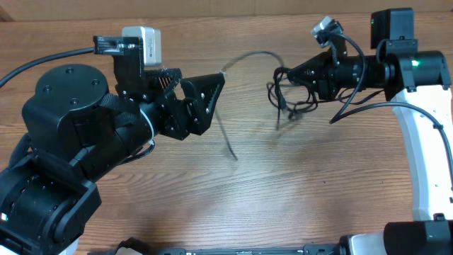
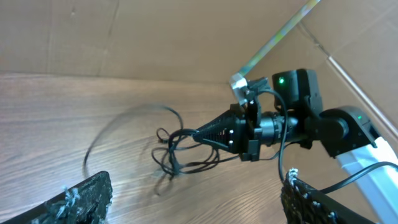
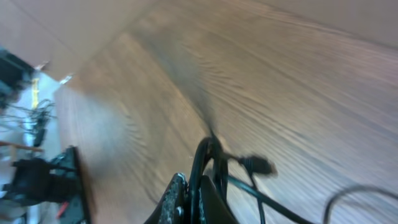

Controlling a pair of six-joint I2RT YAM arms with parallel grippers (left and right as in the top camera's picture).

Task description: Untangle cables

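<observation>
Pressed the right fingers (image 1: 301, 71) together on the tangle of cables (image 1: 281, 106), dangling from them over the surface (image 1: 318, 184); had the left fingers (image 1: 209, 88) spread, gripping nothing, beside one long strand (image 1: 258, 52) arcing out of the tangle and trailing down. Risked, most likely, cinching the tangle tighter by tugging that strand, or closing on air given its blurred sway

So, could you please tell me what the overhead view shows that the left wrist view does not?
Only overhead: the left arm itself and its wrist camera. Only left wrist: the back wall, and how wide the left claw stands open. Both: the right claw shut on the tangled cables, plus one blurred strand.
</observation>
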